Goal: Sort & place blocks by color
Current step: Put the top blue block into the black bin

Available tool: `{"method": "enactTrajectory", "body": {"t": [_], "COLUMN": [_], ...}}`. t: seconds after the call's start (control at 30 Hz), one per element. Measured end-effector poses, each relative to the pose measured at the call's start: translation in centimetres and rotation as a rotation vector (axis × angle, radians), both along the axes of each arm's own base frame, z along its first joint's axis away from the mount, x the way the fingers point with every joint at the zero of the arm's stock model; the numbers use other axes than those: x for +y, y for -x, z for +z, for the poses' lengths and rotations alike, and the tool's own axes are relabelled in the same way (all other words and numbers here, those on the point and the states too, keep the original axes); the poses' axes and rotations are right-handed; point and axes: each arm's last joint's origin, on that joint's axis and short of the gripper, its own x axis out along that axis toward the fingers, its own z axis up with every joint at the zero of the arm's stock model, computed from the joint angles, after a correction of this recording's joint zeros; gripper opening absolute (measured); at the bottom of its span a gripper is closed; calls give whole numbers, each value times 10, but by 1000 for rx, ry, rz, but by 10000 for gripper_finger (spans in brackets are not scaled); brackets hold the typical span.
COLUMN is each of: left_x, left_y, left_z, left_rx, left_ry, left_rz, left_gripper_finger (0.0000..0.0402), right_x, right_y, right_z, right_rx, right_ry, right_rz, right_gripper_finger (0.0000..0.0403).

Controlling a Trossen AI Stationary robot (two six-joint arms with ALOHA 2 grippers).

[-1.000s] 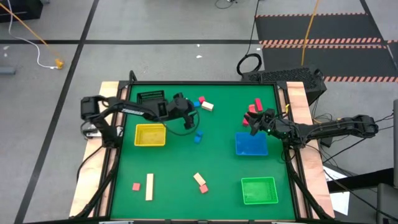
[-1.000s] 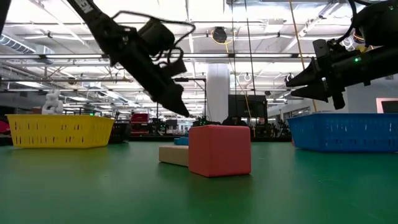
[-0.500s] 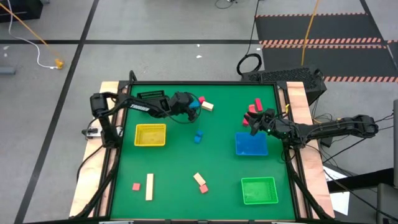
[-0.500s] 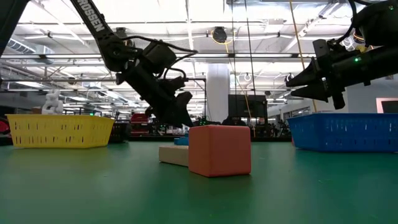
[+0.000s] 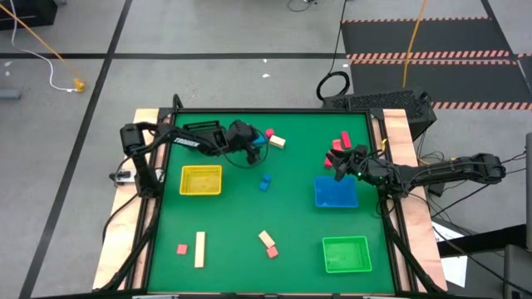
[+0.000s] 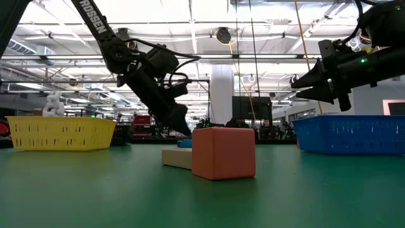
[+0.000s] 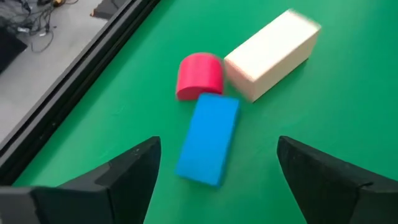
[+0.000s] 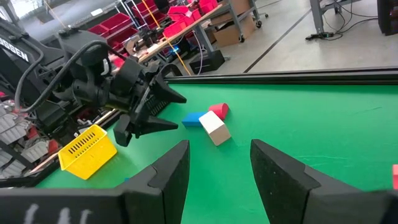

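Observation:
At the table's far middle a blue bar (image 5: 260,142) lies flat, with a red block (image 5: 270,134) and a cream block (image 5: 278,142) right beside it. My left gripper (image 5: 253,143) hangs low before them, open; in the left wrist view its fingers (image 7: 134,174) stand either side of the blue bar (image 7: 208,138), touching nothing. Over the far edge of the blue tray (image 5: 336,193), my right gripper (image 5: 332,161) waits open and empty. Other blocks lie scattered: two blue (image 5: 265,181), some red (image 5: 342,141), and red and cream ones near the front (image 5: 268,243).
A yellow tray (image 5: 201,180) sits at the left and a green tray (image 5: 346,254) at the near right. A black wire basket (image 5: 202,130) stands at the far left, close behind my left arm. A red cube (image 6: 223,153) fills the low view's foreground.
My left gripper has gone toward the table's far edge and down, from a spot already near the blue bar, and now hangs just before it. The blocks have stayed where they were.

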Motion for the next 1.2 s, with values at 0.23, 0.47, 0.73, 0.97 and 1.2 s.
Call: {"method": "enactTrajectory", "body": {"t": [0.23,0.47,0.73,0.97,1.2], "left_x": [7,9,9,14,28], "left_y": [5,6,7,-3,-31], "left_z": [-3,-2,-3,4,-3], "left_rx": [20,23,18,104,215], "left_ry": [36,35,67,105,131], "left_rz": [2,-37,-56,-58,-63], "left_gripper_finger": [310,310,310,310,310], "right_x": [0,0,0,0,0], "right_y": [0,0,0,0,0], "right_z": [0,0,0,0,0], "right_rx": [0,0,0,0,5], "right_ry": [0,0,0,0,0], "right_rz": [0,0,0,0,-1], "right_gripper_finger": [160,160,160,160,160]}}
